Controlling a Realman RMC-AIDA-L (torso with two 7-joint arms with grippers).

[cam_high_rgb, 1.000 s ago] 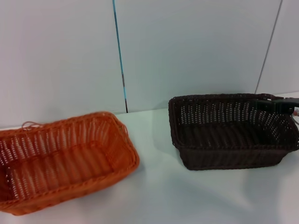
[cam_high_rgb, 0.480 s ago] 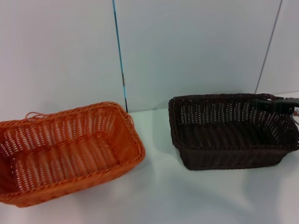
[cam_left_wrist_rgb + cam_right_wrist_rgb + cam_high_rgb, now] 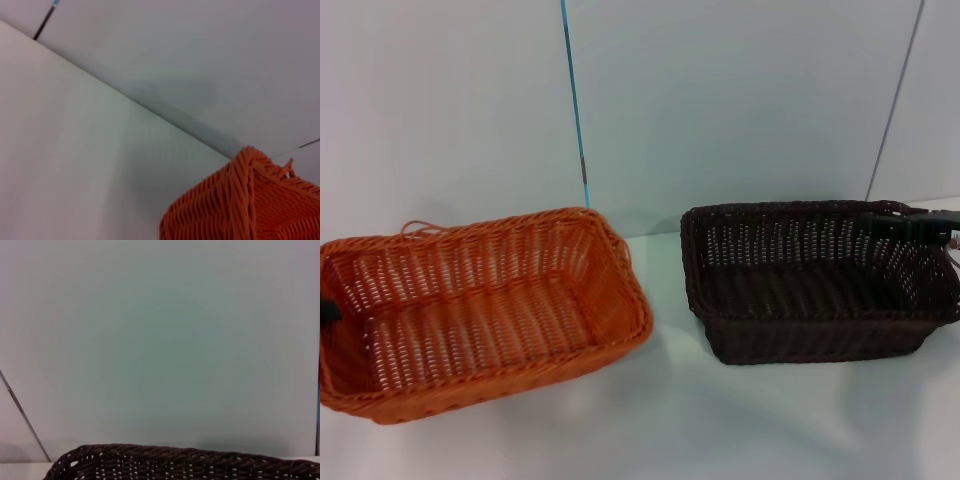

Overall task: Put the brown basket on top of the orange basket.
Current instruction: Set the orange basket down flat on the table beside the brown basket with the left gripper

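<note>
We see the orange basket [image 3: 480, 310] on the left of the white counter [image 3: 670, 420] and the brown basket [image 3: 815, 280] on the right, well apart, nothing stacked yet. The right tool [image 3: 918, 224] sits at the far right corner of the brown basket's rim; we cannot tell whether it is clamped there. The left tool [image 3: 328, 310] shows only as a dark bit at the orange basket's left end, its state just as unclear.

The main risk, in our judgement, is a one-corner hold: lifted from there, the brown basket may tilt and slip out (open weave gives little to bite on). It could also catch the orange rim on the way over and shove that basket aside, or land crooked.
</note>
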